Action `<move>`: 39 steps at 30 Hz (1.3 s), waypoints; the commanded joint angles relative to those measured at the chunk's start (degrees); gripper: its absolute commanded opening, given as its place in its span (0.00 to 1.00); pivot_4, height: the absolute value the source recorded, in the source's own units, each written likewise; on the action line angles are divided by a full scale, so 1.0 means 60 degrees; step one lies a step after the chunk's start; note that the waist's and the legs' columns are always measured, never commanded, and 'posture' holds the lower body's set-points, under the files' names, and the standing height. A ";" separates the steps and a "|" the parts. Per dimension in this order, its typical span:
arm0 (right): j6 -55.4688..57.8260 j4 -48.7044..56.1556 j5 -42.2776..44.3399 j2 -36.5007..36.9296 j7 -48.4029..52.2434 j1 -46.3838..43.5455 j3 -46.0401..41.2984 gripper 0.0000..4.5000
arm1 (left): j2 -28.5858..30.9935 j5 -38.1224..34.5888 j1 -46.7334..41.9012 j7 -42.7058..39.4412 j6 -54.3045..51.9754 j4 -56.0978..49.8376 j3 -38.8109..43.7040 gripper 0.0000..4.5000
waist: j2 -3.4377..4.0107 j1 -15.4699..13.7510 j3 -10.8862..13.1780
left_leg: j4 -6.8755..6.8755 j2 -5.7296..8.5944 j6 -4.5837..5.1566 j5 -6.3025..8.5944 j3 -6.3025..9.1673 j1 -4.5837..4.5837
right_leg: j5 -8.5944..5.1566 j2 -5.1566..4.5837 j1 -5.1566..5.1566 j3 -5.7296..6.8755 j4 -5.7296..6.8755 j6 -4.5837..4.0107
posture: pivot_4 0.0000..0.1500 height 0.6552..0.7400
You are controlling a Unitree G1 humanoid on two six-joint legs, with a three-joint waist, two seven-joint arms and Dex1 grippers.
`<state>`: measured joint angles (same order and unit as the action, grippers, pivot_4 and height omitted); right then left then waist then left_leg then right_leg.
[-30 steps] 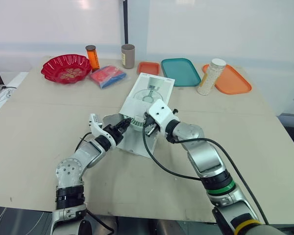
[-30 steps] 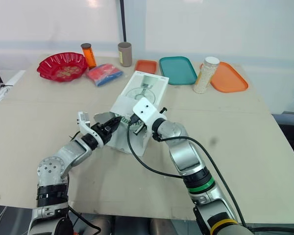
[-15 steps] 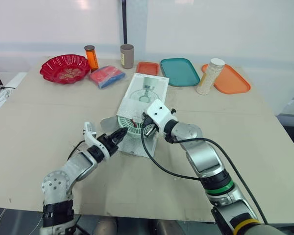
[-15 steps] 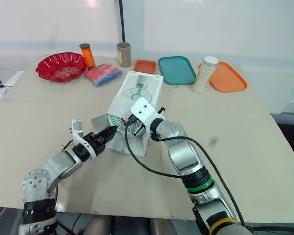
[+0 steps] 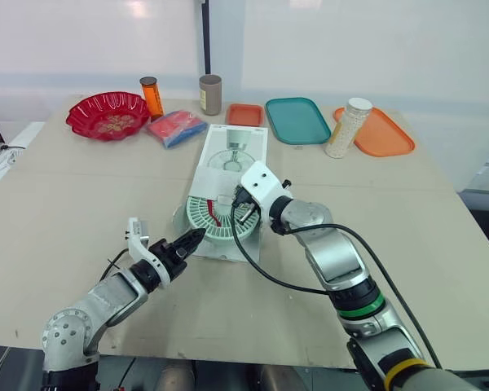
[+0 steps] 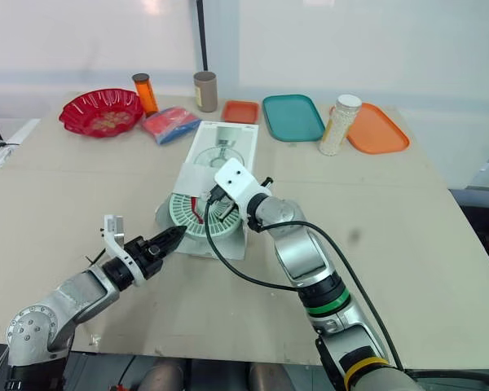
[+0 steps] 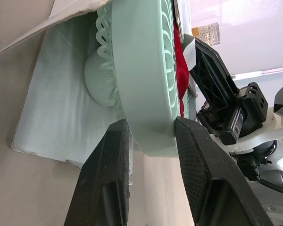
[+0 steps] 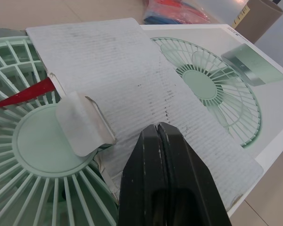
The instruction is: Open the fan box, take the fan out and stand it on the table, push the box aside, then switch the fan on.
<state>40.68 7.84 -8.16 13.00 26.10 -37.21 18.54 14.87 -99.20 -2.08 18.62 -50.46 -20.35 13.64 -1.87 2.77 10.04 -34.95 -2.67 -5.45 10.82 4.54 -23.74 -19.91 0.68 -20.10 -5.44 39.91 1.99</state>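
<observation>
- The fan box lies flat in the middle of the bench, printed side up, near end open.
- The pale green fan pokes out of that open end, round grille up, with a red ribbon lying over it.
- The left gripper is grasping the fan's rim, one finger on each side.
- The right gripper is clenched, its fingers pressed together over the white flap, just beside the fan's hub.
- A red bowl and a teal tray sit well back along the far edge.
</observation>
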 commanded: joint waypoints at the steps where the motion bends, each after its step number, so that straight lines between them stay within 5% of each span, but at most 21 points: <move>1: 0.0313 -0.0446 -0.0108 0.0064 -0.0115 0.0037 0.0006 0.00 | 0.0455 -0.0267 0.0612 0.0297 0.0174 -0.0474 0.0028 0.25 | 0.0000 0.0005 0.0000 | 0.0012 -0.0001 -0.0001 0.0000 -0.0007 0.0005 | 0.0000 0.0001 -0.0002 -0.0009 -0.0002 -0.0001 | 1.00 1.00; 20: 0.0584 -0.0715 -0.0207 0.0079 -0.0185 -0.0218 0.0168 0.00 | 0.2323 -0.1894 0.3257 0.0466 0.1411 -0.2284 -0.0156 0.25 | -0.0010 -0.0001 0.0001 | 0.0082 -0.0018 -0.0009 -0.0005 -0.0084 0.0065 | -0.0037 0.0005 -0.0011 -0.0088 -0.0020 0.0033 | 1.00 1.00; 39: 0.0644 -0.0832 -0.0204 0.0057 -0.0176 -0.0373 0.0304 0.00 | 0.3289 -0.2055 0.6351 -0.0530 0.2079 -0.3293 0.0098 0.25 | -0.0016 0.0005 -0.0005 | 0.0102 -0.0043 -0.0007 -0.0001 -0.0103 0.0071 | -0.0040 0.0007 -0.0039 -0.0092 -0.0097 -0.0012 | 1.00 1.00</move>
<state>42.64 5.33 -8.77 12.85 24.93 -40.03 19.92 33.14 -112.54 32.44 13.76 -37.61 -41.81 14.05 -1.97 2.80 10.02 -34.34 -2.94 -5.49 10.81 3.89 -23.32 -20.15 0.72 -20.35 -6.01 39.32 1.91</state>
